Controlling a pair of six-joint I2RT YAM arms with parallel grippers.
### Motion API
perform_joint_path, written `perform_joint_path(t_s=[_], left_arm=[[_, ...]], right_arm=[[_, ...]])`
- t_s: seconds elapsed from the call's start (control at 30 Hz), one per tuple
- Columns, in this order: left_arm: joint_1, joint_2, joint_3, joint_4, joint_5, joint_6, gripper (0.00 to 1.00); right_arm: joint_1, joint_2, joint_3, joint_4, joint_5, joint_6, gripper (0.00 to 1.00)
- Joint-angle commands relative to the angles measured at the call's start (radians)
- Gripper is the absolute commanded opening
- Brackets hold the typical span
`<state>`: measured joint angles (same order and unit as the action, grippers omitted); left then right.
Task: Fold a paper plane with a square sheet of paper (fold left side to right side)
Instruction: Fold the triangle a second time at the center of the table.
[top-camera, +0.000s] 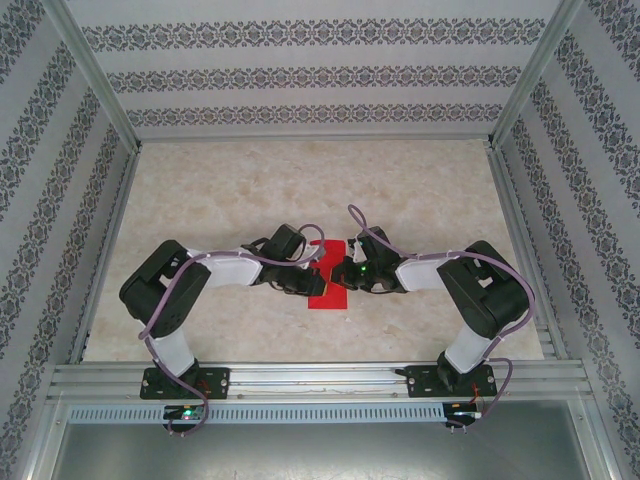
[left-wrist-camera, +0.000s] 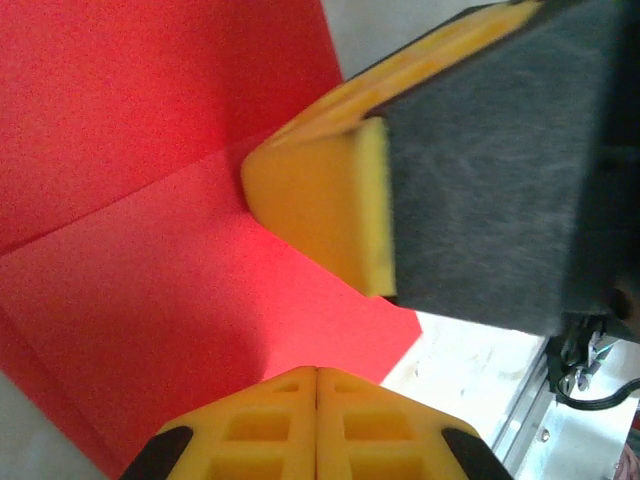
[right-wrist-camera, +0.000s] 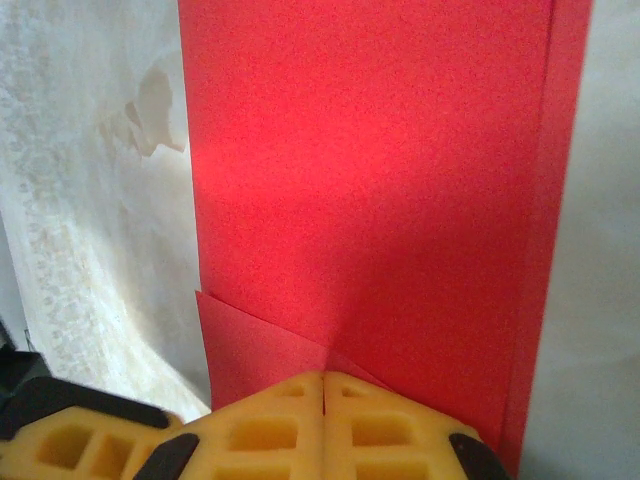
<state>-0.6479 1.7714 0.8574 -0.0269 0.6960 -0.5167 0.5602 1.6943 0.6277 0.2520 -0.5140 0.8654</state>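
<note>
Both arms meet mid-bench (top-camera: 220, 190) over the red paper (top-camera: 325, 298), which lies flat between them. The left end effector (left-wrist-camera: 317, 372) has its fingers pressed together, tips on the paper beside a crease. The right end effector (right-wrist-camera: 325, 375) is likewise closed, tips at a folded corner.

I'm looking at a pale marbled table (top-camera: 220, 190) sitting between patterned wallpaper walls (top-camera: 310, 70), with an aluminium rail (top-camera: 320, 378) running along its near edge.
</note>
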Motion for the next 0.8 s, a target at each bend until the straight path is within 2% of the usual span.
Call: perform_joint_path(t_s=[0.0,0.5,0.77], left_arm=[[-0.009,0.028,0.030,0.042,0.009,-0.014,0.06],[-0.019,0.095,0.051,0.063,-0.001,-0.013,0.06],[-0.022,0.074,0.017,0.003,-0.037,0.026,0.06]], right_arm=[[0.001,0.033,-0.037,-0.086,0.035,-0.006,0.00],[0.001,0.036,-0.037,-0.100,0.043,-0.011,0.00],[-0.004,0.039,-0.037,-0.121,0.051,-0.021,0.00]])
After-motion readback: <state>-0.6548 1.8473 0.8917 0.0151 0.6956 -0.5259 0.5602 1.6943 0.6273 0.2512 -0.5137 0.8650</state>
